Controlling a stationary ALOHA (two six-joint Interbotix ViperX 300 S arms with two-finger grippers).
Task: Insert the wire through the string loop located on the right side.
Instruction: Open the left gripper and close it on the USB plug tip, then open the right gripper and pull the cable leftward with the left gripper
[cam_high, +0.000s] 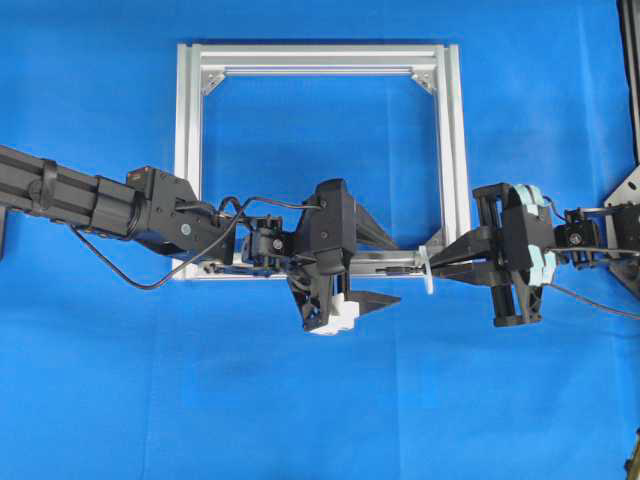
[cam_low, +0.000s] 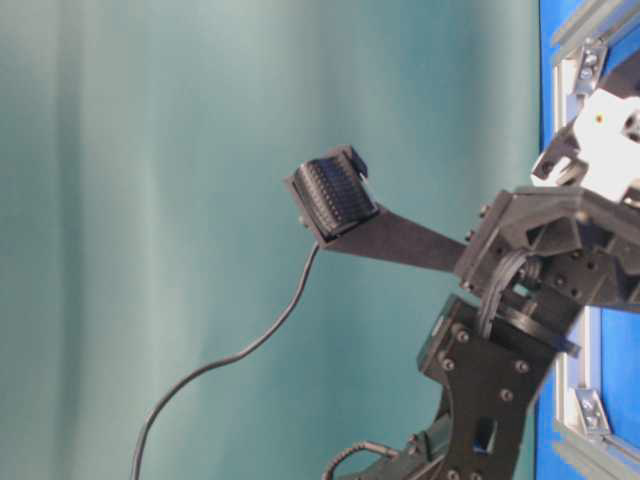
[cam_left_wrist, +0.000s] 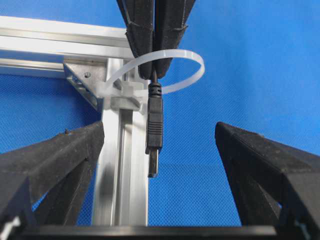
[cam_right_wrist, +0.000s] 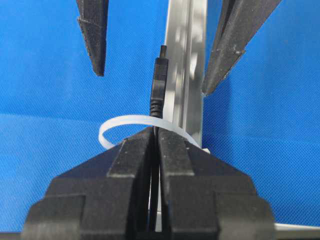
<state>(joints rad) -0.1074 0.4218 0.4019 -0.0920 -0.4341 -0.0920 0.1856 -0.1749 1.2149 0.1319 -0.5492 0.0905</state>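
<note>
The right gripper (cam_left_wrist: 155, 60) is clamping the wire (cam_left_wrist: 154, 135) between its closed fingers just behind the plug, reaching in from the right of the overhead view toward the lower right corner of the silver aluminium frame (cam_high: 450, 150). The plug tip is sticking out through the white string loop (cam_left_wrist: 170, 70), which is standing up from the frame rail beside a corner bracket (cam_left_wrist: 82, 80). In the right wrist view the loop (cam_right_wrist: 130, 122) is curving around the plug's strain relief, right in front of the pinched fingertips (cam_right_wrist: 172, 150). The left gripper (cam_left_wrist: 157, 150) is sitting with its jaws spread wide on either side of the plug, touching nothing. The table-level view is showing mostly the left arm, and the loop is probably hidden there. The frame is resting on the blue table (cam_high: 300, 400).
</note>
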